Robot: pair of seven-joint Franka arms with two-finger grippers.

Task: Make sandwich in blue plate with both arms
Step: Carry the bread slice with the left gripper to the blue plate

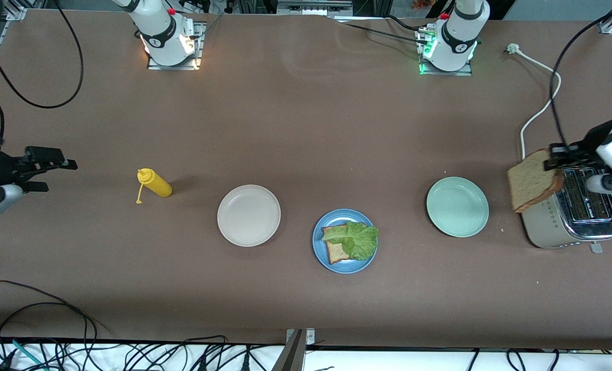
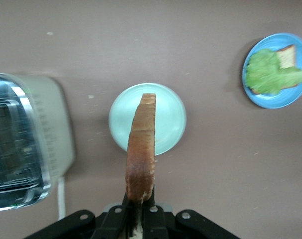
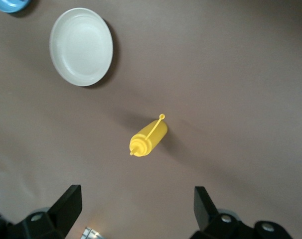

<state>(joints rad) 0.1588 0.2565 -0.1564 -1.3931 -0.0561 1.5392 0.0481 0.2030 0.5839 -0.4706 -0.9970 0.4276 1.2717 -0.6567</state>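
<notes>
The blue plate [image 1: 344, 241] [image 2: 278, 69] lies near the table's middle and carries one brown bread slice [image 1: 337, 251] with a frilly lettuce leaf [image 1: 355, 239] [image 2: 268, 72] on top. My left gripper [image 1: 556, 164] [image 2: 139, 209] is shut on a second brown bread slice [image 1: 532, 180] [image 2: 141, 149], held on edge in the air over the toaster [image 1: 574, 214] [image 2: 21, 149] and the table beside it. Over the right arm's end of the table my right gripper [image 1: 53, 172] [image 3: 137, 206] hangs open, holding nothing.
A pale green plate [image 1: 457, 206] [image 2: 147, 118] lies between the blue plate and the toaster. A beige plate [image 1: 249, 215] [image 3: 81, 46] and a yellow squeeze bottle [image 1: 155, 183] [image 3: 148, 138] standing upright are toward the right arm's end. A white cord [image 1: 540, 111] runs to the toaster.
</notes>
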